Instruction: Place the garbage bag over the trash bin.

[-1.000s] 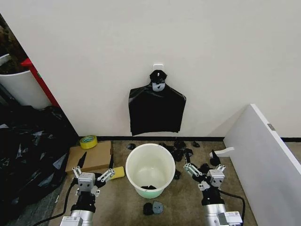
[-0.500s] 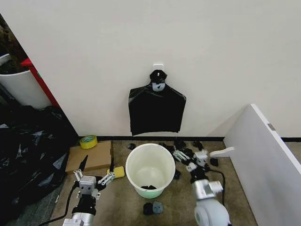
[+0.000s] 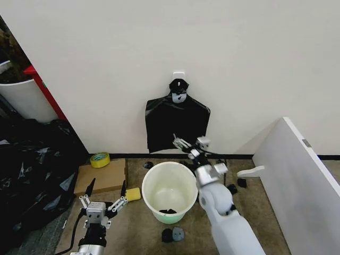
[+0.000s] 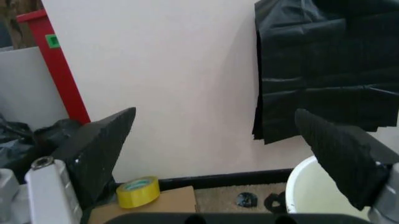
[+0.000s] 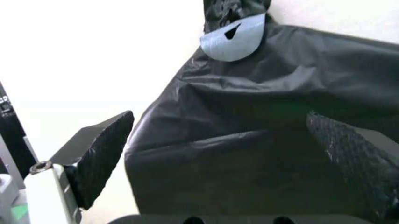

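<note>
garbage bag (image 3: 177,123): lower edge behind right gripper (image 3: 187,146) | left wrist view: cut off

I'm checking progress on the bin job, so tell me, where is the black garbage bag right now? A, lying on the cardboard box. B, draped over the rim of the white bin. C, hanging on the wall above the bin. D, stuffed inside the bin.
C: the garbage bag hangs flat against the wall from a hook, above the trash bin, with the open right gripper raised in front of its lower edge.
</note>
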Available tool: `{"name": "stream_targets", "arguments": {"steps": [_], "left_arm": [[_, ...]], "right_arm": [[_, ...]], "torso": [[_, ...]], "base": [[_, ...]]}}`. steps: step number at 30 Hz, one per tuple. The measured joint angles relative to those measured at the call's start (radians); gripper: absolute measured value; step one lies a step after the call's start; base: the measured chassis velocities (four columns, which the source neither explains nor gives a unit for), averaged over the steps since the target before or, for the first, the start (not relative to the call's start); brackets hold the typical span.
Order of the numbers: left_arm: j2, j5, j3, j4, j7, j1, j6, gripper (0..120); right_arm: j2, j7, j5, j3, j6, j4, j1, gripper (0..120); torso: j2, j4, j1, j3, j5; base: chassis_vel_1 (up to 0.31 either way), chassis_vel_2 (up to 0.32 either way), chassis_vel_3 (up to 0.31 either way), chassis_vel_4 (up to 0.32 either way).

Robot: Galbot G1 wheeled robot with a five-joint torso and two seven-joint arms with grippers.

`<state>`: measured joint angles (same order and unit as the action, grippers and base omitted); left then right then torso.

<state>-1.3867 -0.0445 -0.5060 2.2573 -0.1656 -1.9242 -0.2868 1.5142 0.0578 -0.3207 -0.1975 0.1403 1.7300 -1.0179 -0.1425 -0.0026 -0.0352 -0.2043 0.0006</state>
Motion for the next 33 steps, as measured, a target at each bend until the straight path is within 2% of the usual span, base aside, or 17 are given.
{"name": "stream_targets", "arguments": {"steps": [10,20,27,33], "left_arm": [[-0.005,0.004,-0.001,0.005,-0.003,-0.017,-0.01,100],[-0.009,0.006,-0.001,0.02,-0.003,-0.02,-0.006,100],[-0.01,0.033,-0.001,0.033,-0.004,-0.026,0.005,100],[-0.011,0.047,-0.002,0.039,-0.004,-0.029,0.009,100]], "right_arm": [[-0.005,-0.025,-0.111,0.007,-0.029,-0.039,0.114,100],[0.008,-0.045,-0.354,0.01,-0.076,-0.053,0.209,100],[0.01,-0.047,-0.361,0.021,-0.083,-0.088,0.233,100],[0.016,-0.061,-0.348,0.023,-0.074,-0.113,0.25,84]], "torso": [[0.0,-0.0001,0.0,0.0,-0.0001],[0.0,0.0,0.0,0.0,-0.0001],[0.0,0.0,0.0,0.0,0.0],[0.0,0.0,0.0,0.0,0.0]], "base": [[0.0,0.0,0.0,0.0],[0.0,0.0,0.0,0.0],[0.0,0.0,0.0,0.0],[0.0,0.0,0.0,0.0]]}}
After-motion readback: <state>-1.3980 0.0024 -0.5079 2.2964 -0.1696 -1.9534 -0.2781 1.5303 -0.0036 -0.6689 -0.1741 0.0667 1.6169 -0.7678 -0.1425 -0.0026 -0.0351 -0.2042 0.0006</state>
